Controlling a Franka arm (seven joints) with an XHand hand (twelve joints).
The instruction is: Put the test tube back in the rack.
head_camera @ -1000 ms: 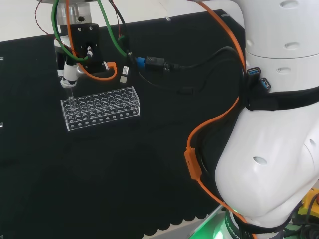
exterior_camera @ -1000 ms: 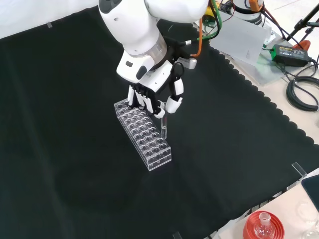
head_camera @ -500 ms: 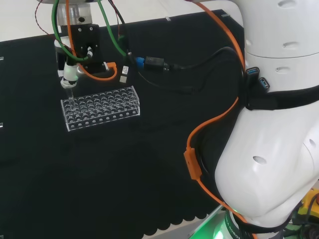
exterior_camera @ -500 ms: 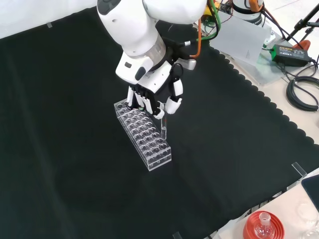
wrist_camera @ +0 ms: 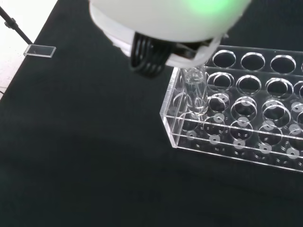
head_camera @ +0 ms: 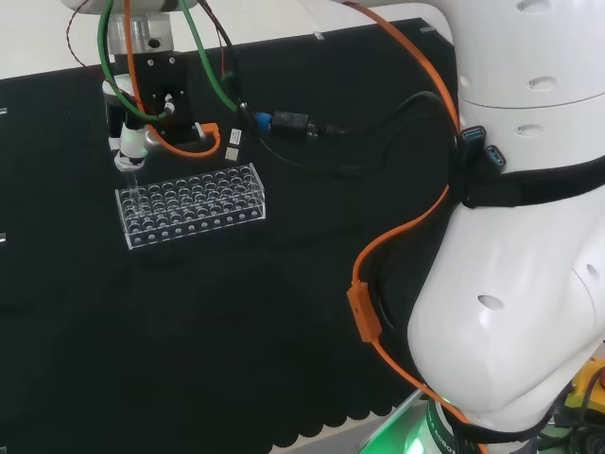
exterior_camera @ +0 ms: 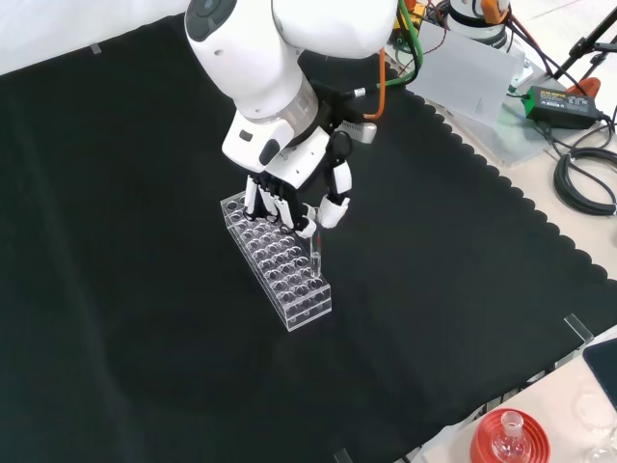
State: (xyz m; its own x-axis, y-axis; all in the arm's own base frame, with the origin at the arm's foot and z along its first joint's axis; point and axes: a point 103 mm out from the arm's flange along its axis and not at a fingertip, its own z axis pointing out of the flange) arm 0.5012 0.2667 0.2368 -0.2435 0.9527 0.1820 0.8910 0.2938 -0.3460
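Black cloth (exterior_camera: 145, 318) with a scalloped edge covers the bench, and a pale floor shows beyond it. In the front view, off the cloth's far corner well away from the hand, lie a black power brick (exterior_camera: 559, 99) and coiled cables (exterior_camera: 588, 183); at that view's lower right edge a small flask (exterior_camera: 508, 436) sits on a red ribbed stand (exterior_camera: 487, 446). In the wrist view a small clear slide (wrist_camera: 40, 51) lies at the cloth's border.

Directly under the hand (exterior_camera: 289, 203) stands a clear plastic rack (exterior_camera: 280, 265), a long block of round wells in several rows. Its long axis runs from under the fingers out toward the lower right of the front view; in the head view it (head_camera: 194, 205) runs left to right.

The hand's fingers (exterior_camera: 328, 210) are curled and pinch the top of the test tube (exterior_camera: 315, 249). The tube hangs straight below the fingertips, long axis vertical, rounded closed end pointing down. In the wrist view its lower part (wrist_camera: 196, 97) is above the wells in the end column of the rack, near a corner, and the rounded tip is over the rack's top plate. In the head view the tube (head_camera: 131, 185) drops from the hand (head_camera: 130, 142) toward the rack's left end.

Orange, green and black cables (head_camera: 312, 128) trail from the wrist across the cloth to the arm's white links (head_camera: 515, 284).
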